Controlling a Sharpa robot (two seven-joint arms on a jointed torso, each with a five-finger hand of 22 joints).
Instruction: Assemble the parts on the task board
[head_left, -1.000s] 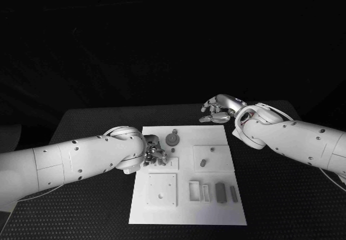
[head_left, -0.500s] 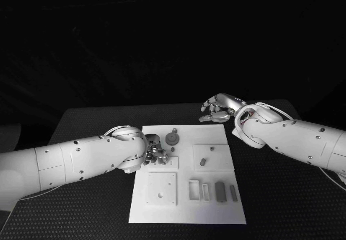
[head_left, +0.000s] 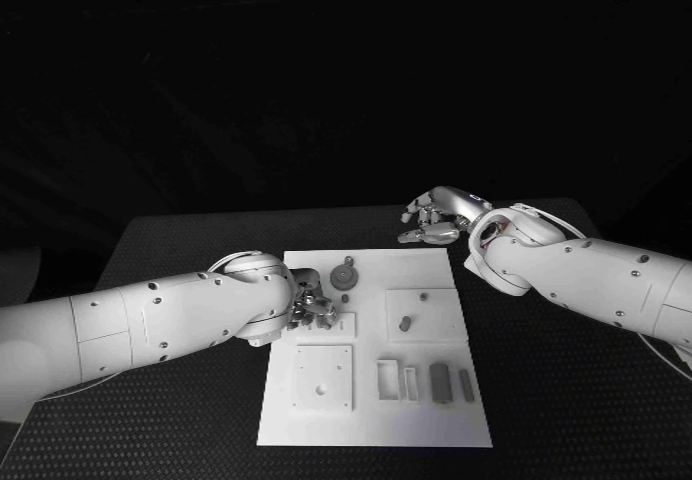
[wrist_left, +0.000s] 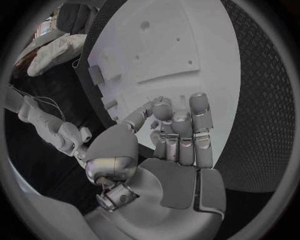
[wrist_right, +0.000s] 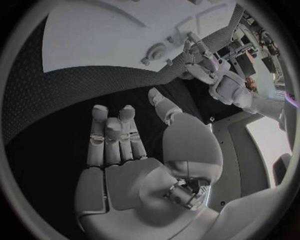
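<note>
Since a second ago the round grey gear-like part (head_left: 345, 275) has not moved on the white rectangular task board (head_left: 433, 424). The left hand (head_left: 310, 308) has barely moved and the right hand (head_left: 437, 218) has stayed where it was.

The black textured table (head_left: 577, 400) runs well past the board on every side, with wide bare strips along the board's left and right edges and a narrower one beyond its far edge. The room behind is dark.

The left arm comes in low across the board's left edge; its silver hand sits over the small raised block at that edge, fingers curled in close together. Whether they pinch anything I cannot tell — the wrist view shows the left hand's fingertips (wrist_left: 164, 109) bunched above the white plate with nothing plainly between them. The right hand hovers over bare table just beyond the board's far right corner, fingers loosely apart and holding nothing; in its wrist view the right hand's fingers (wrist_right: 112, 131) lie side by side above the dark surface.

On the board I count two larger square white plates, two open white frames, and four grey parts: the gear-like one, a small oval peg (head_left: 405, 324), and two upright bars (head_left: 440, 382) near the front right.
</note>
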